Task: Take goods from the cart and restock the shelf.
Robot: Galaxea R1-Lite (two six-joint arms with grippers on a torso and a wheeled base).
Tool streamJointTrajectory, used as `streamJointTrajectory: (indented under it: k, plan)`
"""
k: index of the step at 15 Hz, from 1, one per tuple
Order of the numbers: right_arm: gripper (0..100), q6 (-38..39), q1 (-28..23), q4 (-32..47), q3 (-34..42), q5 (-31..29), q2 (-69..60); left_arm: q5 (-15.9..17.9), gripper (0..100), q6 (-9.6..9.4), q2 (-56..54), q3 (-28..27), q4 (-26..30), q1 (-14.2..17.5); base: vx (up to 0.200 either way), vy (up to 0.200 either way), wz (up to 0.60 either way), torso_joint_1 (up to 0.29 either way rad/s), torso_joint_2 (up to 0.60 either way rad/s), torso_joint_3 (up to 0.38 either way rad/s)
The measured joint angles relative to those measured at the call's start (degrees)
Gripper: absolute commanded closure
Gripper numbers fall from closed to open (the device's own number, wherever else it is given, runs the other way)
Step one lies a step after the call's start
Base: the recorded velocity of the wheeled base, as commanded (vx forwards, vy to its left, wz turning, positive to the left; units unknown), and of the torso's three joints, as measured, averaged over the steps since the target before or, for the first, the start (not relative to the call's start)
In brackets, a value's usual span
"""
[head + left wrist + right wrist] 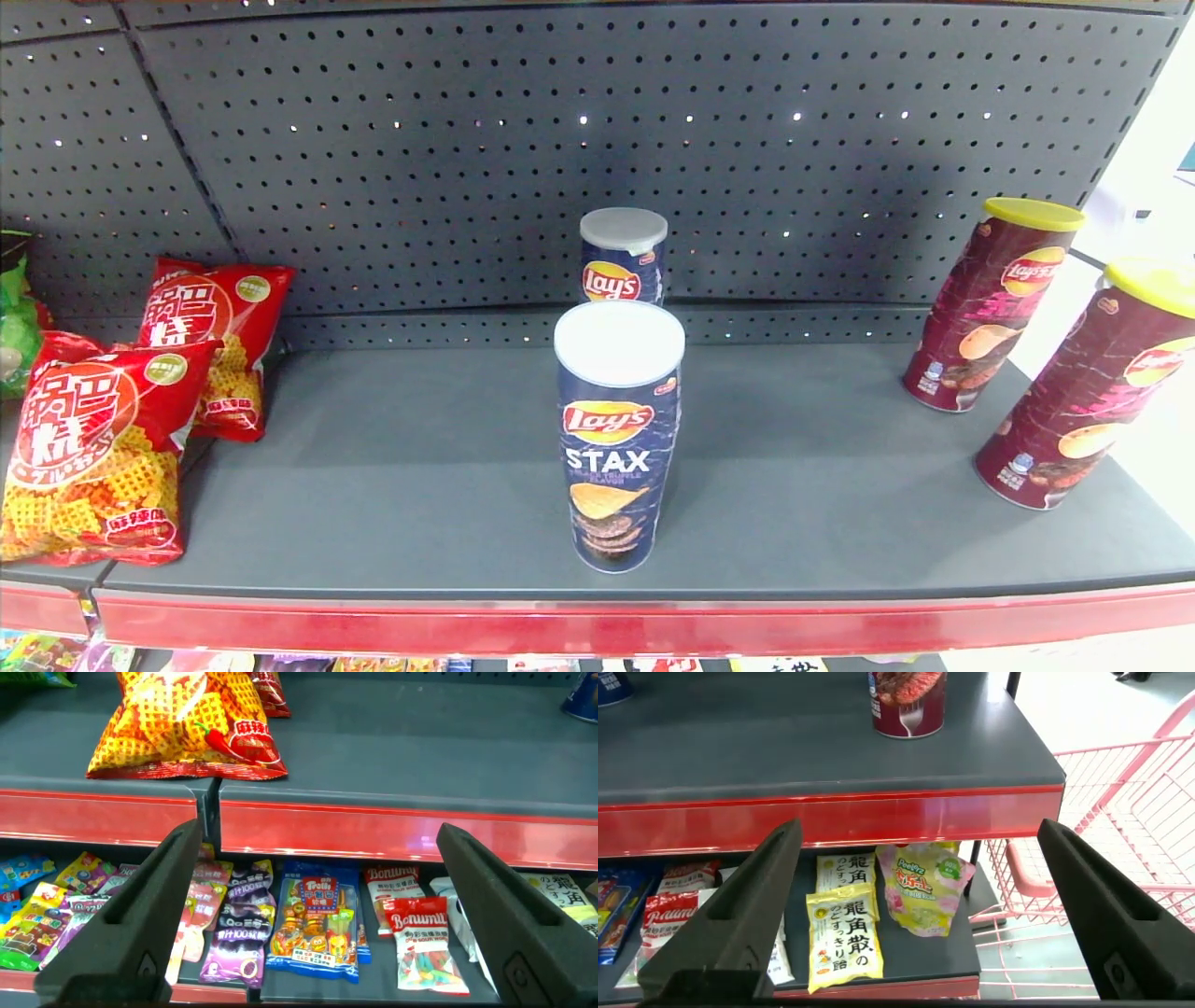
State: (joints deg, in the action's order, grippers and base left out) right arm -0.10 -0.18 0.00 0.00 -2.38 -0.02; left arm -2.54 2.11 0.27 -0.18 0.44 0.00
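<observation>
Shelf (392, 485), matte grey with a glossy red lip, lies just beyond the left gripper (320, 831) and right gripper (920, 826), both spread and empty. A pink wire cart (1106, 831) stands off the shelf's right end. Judged best: fetch there, then stand rigid cylinders upright behind the shelf's front blue can (618, 439), clear of the crinkly bags (89, 448).

The left gripper (320, 831) is showing two matte, dark grey fingers (140, 919), broad at the base and tapering to blunt tips, with flat, slanted inner faces. The right gripper (920, 826) is wearing a matching pair. A small round recess (512, 973) is sitting near a finger's base.
</observation>
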Motion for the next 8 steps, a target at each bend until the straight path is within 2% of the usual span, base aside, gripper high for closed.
streamJointTrajectory:
  k: [8]
  plan:
    - [0,0.0,0.0,0.0,0.0,0.0,0.0,0.0,0,0.0,0.0,0.0,0.0,0.0,0.0,0.0,0.0,0.0,0.0,0.0]
